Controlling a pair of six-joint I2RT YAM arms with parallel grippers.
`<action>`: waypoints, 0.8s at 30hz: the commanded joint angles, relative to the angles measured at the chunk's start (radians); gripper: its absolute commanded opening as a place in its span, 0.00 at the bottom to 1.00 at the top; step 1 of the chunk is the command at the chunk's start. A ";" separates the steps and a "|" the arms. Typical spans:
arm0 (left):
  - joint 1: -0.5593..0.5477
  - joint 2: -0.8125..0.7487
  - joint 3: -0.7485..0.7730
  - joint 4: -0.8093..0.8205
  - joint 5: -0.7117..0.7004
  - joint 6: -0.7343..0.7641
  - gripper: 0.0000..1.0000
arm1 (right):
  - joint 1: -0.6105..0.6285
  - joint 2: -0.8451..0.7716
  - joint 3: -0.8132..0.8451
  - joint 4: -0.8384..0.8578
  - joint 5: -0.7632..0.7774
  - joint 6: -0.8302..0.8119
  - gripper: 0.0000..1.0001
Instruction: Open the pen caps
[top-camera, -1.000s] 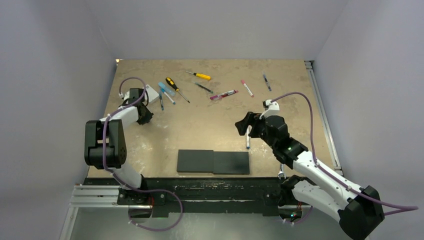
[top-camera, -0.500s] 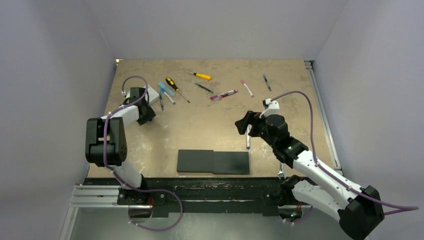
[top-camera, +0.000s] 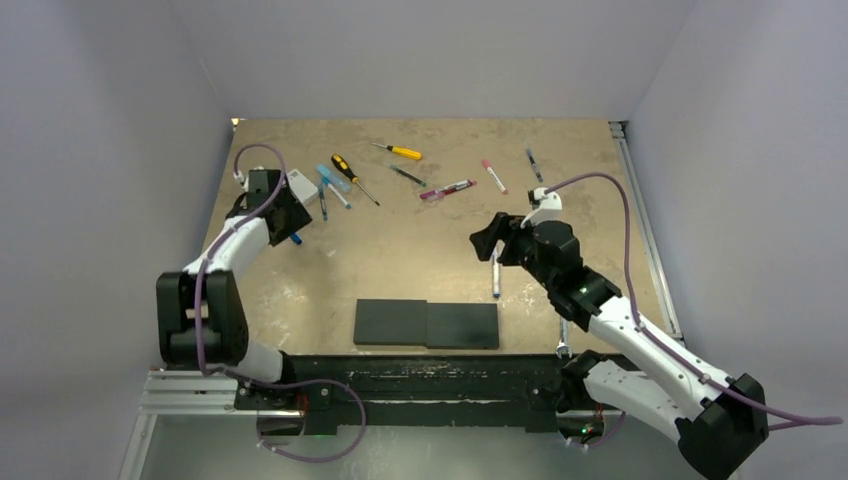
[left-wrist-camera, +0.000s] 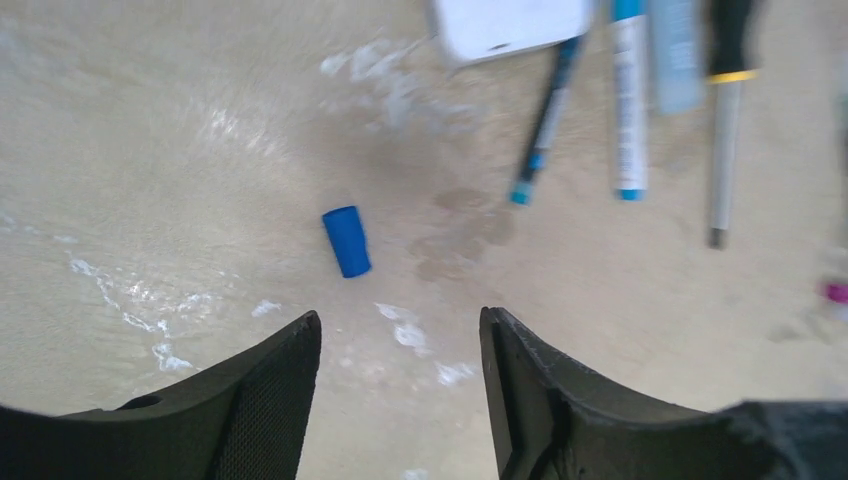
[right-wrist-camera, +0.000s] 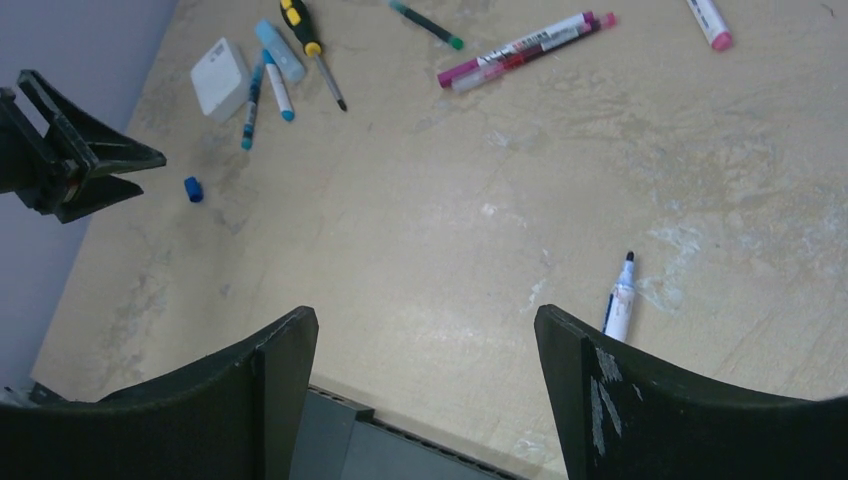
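Blue pen cap (left-wrist-camera: 347, 241) lying loose on the tan table (top-camera: 420, 260), on no pen, just ahead of the left gripper (left-wrist-camera: 400, 318), jaws parted and empty; right gripper (right-wrist-camera: 425, 314) spread wide, holding nothing, above an uncapped white-barrelled pen (right-wrist-camera: 620, 295)

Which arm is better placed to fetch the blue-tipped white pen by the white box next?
Left. The left pincer is open, empty and close beside the blue-tipped white pen; the right pincer hangs open across the table, by the uncapped pen.
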 joint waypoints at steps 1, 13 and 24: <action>-0.062 -0.228 0.004 0.009 0.036 -0.011 0.60 | 0.002 0.054 0.121 0.017 0.029 -0.029 0.82; -0.373 -0.616 -0.243 0.180 0.062 -0.104 0.63 | -0.192 0.510 0.458 0.060 0.189 0.051 0.79; -0.375 -0.729 -0.281 0.135 0.100 -0.069 0.62 | -0.460 1.038 0.837 0.035 0.159 -0.119 0.68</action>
